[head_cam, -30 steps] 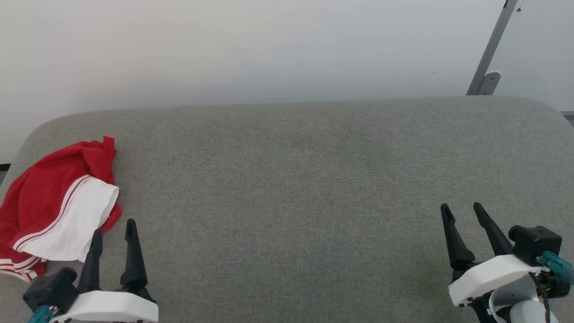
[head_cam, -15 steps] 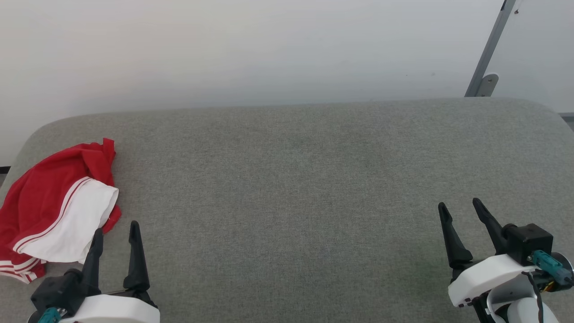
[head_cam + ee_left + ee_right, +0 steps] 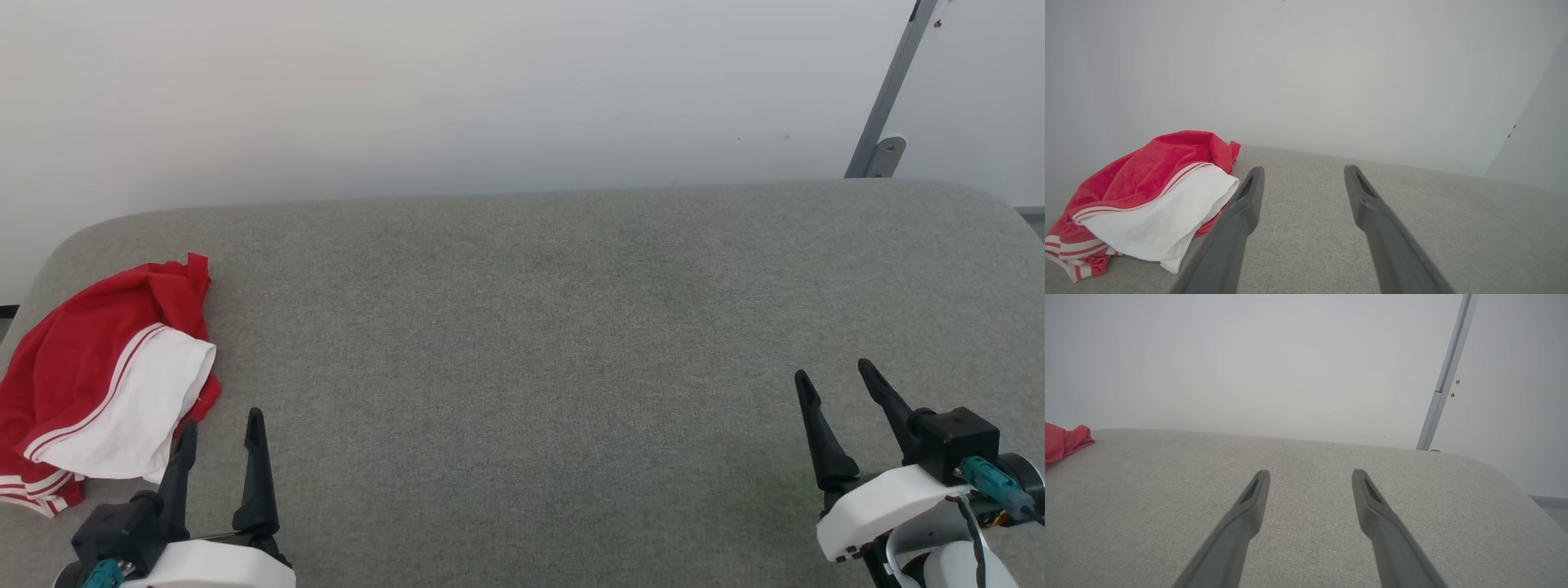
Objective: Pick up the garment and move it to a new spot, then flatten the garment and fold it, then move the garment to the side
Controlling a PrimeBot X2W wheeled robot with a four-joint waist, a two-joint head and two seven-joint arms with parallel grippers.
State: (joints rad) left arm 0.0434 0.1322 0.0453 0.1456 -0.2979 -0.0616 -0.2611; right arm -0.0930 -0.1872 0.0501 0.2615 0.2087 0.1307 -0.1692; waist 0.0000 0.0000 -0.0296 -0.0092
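The garment (image 3: 98, 367) is a crumpled red T-shirt with a white sleeve and striped trim, lying at the left end of the grey fabric surface (image 3: 531, 327). In the left wrist view the garment (image 3: 1147, 192) sits just left of my left finger. My left gripper (image 3: 222, 425) stands open at the lower left, its left fingertip close to the white sleeve's edge, nothing between its fingers. My right gripper (image 3: 834, 371) is open at the lower right, far from the cloth. A red corner of the garment (image 3: 1063, 441) peeks in at the right wrist view's left edge.
A pale wall (image 3: 490, 90) rises behind the padded surface. A slanted grey metal bar (image 3: 886, 98) with a bracket stands at the back right. The surface's corners are rounded, and its right edge (image 3: 1531, 490) drops toward a floor.
My left gripper has drawn back a little toward the lower edge and shifted slightly right. The right gripper has barely moved. The garment lies as before.
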